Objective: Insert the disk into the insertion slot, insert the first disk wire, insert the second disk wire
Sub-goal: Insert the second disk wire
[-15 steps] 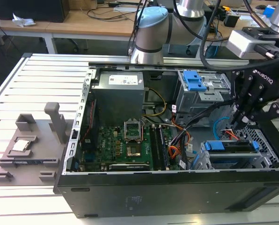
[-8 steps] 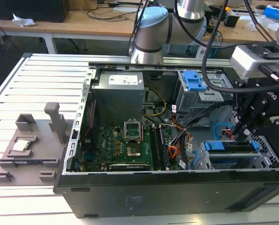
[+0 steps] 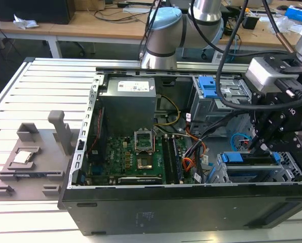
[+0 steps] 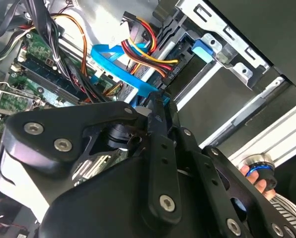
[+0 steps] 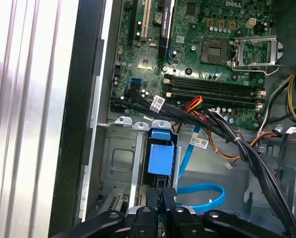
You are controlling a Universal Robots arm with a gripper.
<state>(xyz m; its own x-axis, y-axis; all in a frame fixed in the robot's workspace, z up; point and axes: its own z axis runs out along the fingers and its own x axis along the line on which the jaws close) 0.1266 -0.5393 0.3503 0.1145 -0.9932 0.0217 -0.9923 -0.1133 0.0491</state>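
1. Watching the gripper (image 5: 165,192) in the first wrist view, I am seeing its two black fingers pressed together at the tips. I cannot tell whether anything thin is pinched between them.
2. I am reading the disk (image 5: 160,153) as sitting directly beyond those tips. Its blue carrier is lying inside the insertion slot (image 5: 119,163), so I am judging the first step as done or very nearly done.
3. I am checking this against the exterior view. There the gripper (image 3: 257,147) is hanging just above the blue edge of the disk (image 3: 247,158) in the silver insertion slot (image 3: 293,172).
4. I am minding the blue cable (image 5: 202,191) looping just beside the fingers. For a clean job I am wanting any approach to run straight along the carrier, so that this loop is not being dragged or trapped.
5. I am looking past it to the black wire bundle (image 5: 222,126), with red and orange leads among it, crossing between the slot and the motherboard (image 5: 212,44). I cannot tell which lead is the first disk wire, so I am treating the plug's orientation as the thing to confirm before pressing.
6. Farthest off, I am keeping clear of the blue latch (image 3: 206,86) on the grey cage, which is well apart from the work.
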